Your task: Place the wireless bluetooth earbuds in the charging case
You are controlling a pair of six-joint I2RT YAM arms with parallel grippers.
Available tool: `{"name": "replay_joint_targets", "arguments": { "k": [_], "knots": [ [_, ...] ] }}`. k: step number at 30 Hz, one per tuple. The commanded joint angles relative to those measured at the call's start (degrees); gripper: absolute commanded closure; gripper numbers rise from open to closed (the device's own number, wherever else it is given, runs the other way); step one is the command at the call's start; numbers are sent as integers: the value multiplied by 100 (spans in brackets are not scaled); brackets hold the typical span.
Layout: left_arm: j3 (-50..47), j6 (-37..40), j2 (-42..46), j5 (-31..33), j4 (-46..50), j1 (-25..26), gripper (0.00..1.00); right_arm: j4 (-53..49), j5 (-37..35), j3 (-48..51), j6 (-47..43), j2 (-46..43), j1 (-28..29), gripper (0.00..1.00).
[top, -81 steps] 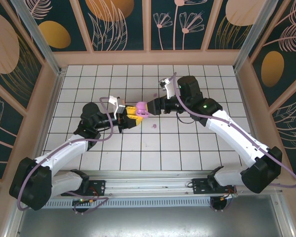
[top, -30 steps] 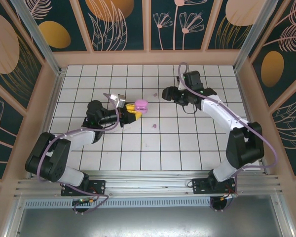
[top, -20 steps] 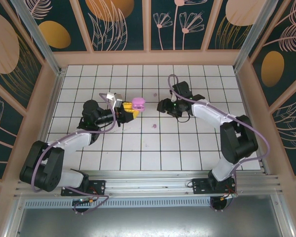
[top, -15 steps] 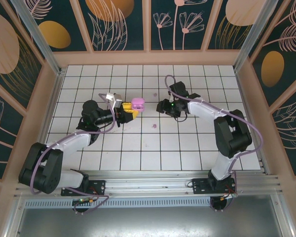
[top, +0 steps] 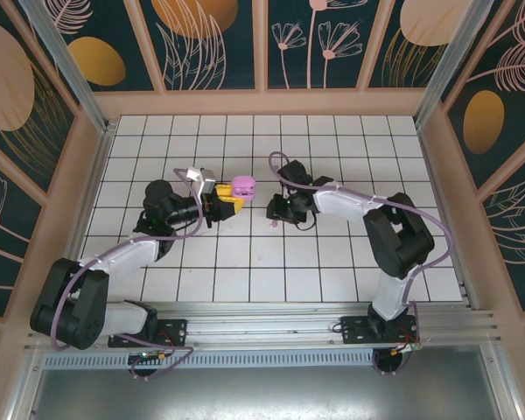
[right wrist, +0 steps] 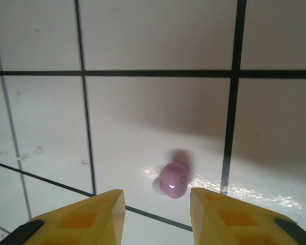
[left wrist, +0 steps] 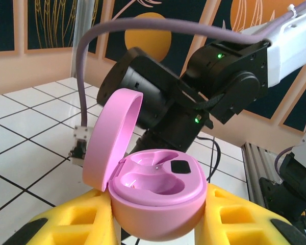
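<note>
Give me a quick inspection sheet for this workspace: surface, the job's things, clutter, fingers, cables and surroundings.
Surface: white tiled table with dark grid lines.
Job's things: pink case, lid open, both sockets look empty; two lilac earbuds lying on the tiles.
Clutter: nothing seen.
Grippers: left fingers clamped on the case, holding it above the table; right fingers open, standing either side of one earbud without touching it.
Cables: a purple cable runs along each arm, clear of the case and earbuds.
Surroundings: wood-framed walls with dark panels painted with leaves.
</note>
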State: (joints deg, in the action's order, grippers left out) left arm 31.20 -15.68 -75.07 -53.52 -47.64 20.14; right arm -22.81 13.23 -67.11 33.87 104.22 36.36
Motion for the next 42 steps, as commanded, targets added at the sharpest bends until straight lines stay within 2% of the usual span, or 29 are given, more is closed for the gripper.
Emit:
{"name": "replay_joint_targets", "arguments": {
  "k": [1, 42],
  "knots": [
    [-59, 144, 133, -1, 16, -49, 100, -255, -299, 37, 145, 82, 69, 61],
    [5, 416, 231, 12, 515, -53, 100, -70, -315, -298, -146, 783, 152, 75]
  ]
}}
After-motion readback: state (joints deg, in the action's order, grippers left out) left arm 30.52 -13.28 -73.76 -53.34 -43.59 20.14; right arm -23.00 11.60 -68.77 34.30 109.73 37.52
